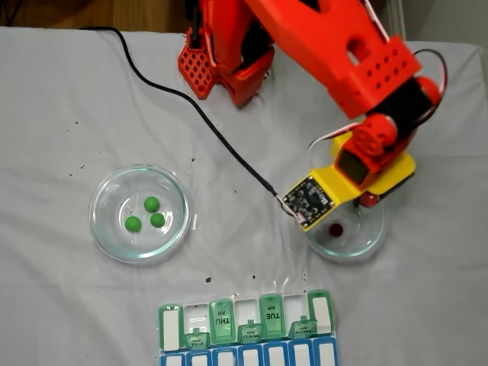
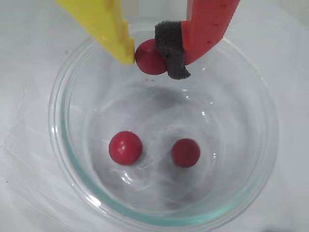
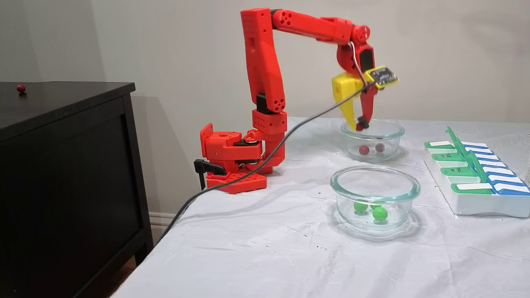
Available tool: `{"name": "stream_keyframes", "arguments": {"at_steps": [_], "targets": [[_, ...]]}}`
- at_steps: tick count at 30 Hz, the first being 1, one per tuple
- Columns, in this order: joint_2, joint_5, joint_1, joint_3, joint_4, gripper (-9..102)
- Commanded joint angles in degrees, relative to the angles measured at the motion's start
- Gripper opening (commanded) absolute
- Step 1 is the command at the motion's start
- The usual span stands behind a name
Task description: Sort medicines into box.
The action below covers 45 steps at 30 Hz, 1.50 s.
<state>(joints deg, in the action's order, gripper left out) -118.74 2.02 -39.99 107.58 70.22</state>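
One red ball (image 2: 148, 58) pinched in the claw (image 2: 153, 57) above the glass dish (image 2: 63, 159), two red balls (image 2: 125, 147) lying below.

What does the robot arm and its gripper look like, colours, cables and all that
The arm is bright orange-red plastic with blocky segments and grid-holed base plates. Its gripper pairs one yellow wedge finger with one red finger tipped in dark foam. A bare circuit board rides the wrist, fed by a black cable.
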Motion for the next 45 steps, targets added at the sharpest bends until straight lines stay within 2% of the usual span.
{"name": "stream_keyframes", "arguments": {"at_steps": [1,8,13,17,23,29,37,45], "targets": [[-7.6,-1.8,4.6,-12.1,3.5,0],[0.7,-7.9,21.1,-20.5,-0.3,0],[4.5,-10.5,27.5,-21.8,-3.9,0],[6.5,-11.6,27.9,-19.1,-6.3,0],[6.6,-11.6,25.8,-10.8,-15.3,0],[6.8,-12.0,24.8,-8.2,-18.1,0],[10.0,-13.4,25.4,-5.7,-28.1,0],[12.2,-13.6,25.6,-6.1,-30.7,0]]}}
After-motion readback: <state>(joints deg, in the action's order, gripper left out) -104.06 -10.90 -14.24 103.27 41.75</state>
